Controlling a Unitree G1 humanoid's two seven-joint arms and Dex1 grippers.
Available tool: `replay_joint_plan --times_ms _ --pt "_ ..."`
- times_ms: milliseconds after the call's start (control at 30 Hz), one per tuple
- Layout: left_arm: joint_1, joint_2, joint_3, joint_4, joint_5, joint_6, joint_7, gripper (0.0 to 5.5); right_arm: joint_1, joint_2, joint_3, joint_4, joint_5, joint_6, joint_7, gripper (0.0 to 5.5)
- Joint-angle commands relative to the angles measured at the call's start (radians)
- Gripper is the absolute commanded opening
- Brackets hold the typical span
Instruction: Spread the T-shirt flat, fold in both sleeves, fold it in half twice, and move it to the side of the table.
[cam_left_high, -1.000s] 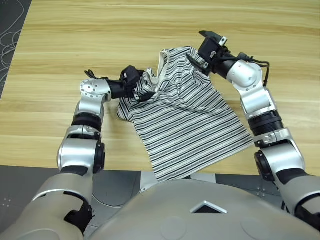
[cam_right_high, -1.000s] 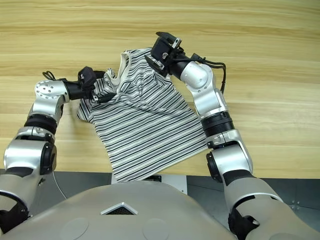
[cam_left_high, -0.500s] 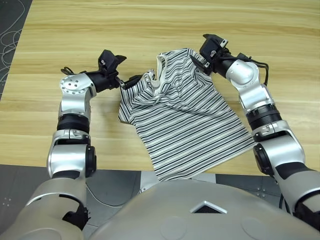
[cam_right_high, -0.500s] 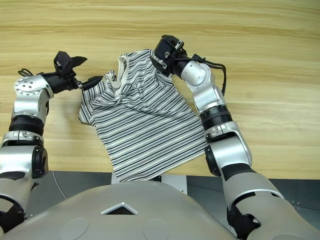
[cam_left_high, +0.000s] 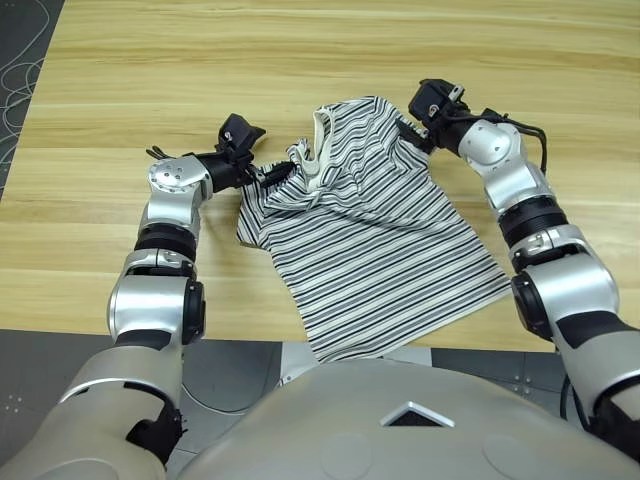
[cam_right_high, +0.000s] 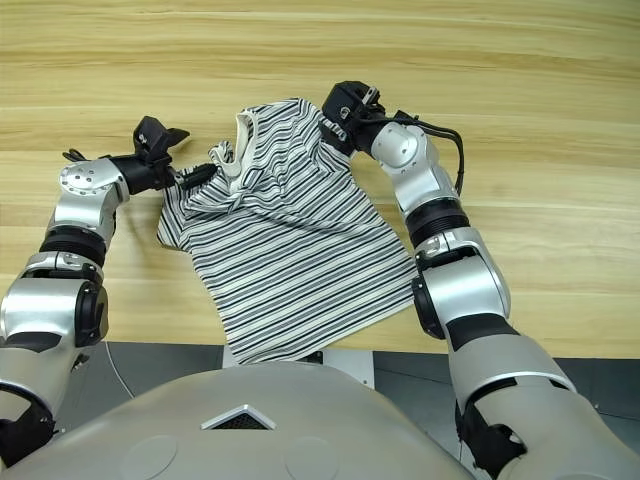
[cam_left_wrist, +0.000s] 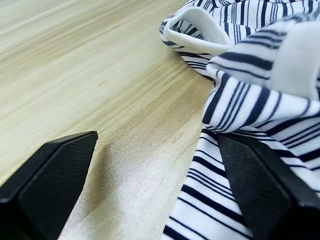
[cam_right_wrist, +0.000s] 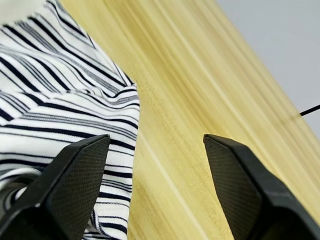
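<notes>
Spreading is still being worked on and is judged incomplete. The T-shirt (cam_left_high: 380, 235) is lying on the table (cam_left_high: 150, 60) with its hem hanging over the near edge, and the cloth around the collar (cam_left_high: 320, 150) and the left shoulder is bunched in folds. The left gripper (cam_left_high: 266, 172) is being held just beside that bunched shoulder, low over the wood. Its fingers (cam_left_wrist: 55, 175) are being kept wide apart with nothing between them, one over bare table and the other over striped cloth. A second ago it was sitting on the shoulder fold; since then it has been swung out over the table and is now being brought back to the cloth's edge. The right gripper (cam_left_high: 405, 128) is being kept at the right shoulder, shifted slightly outward from where it was a second ago. Its fingers (cam_right_wrist: 75, 175) are likewise being held open and empty, straddling the cloth's edge with one over the stripes and one over wood. The shirt's outline is being left nearly unchanged over the last half second, so little flattening is judged to have been gained from the release. A fresh pinch at the left shoulder, followed by an outward pull, is probably being prepared. Sleeve folding is not being started yet, since the upper part is judged too rumpled for it.
</notes>
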Motion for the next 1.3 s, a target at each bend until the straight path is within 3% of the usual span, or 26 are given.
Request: replay_joint_plan --times_ms 33,567,867,1300 --pt "0.010 -0.001 -0.022 0.021 0.034 0.003 0.025 4.41 -0.053 -0.039 0.025 0.097 -0.045 -0.014 0.000 3.46" --pt "0.054 0.059 0.014 -0.001 0.013 0.029 0.029 4.41 -0.025 -0.174 0.049 0.213 -0.093 -0.070 0.011 3.46" --pt "0.027 0.058 0.016 0.051 0.021 0.035 0.062 4.41 0.068 -0.274 0.012 0.126 -0.060 -0.088 0.045 3.46" --pt "-0.031 0.065 0.059 0.103 0.012 0.005 0.165 4.41 0.259 -0.316 -0.050 -0.116 0.010 -0.034 0.077 3.46"
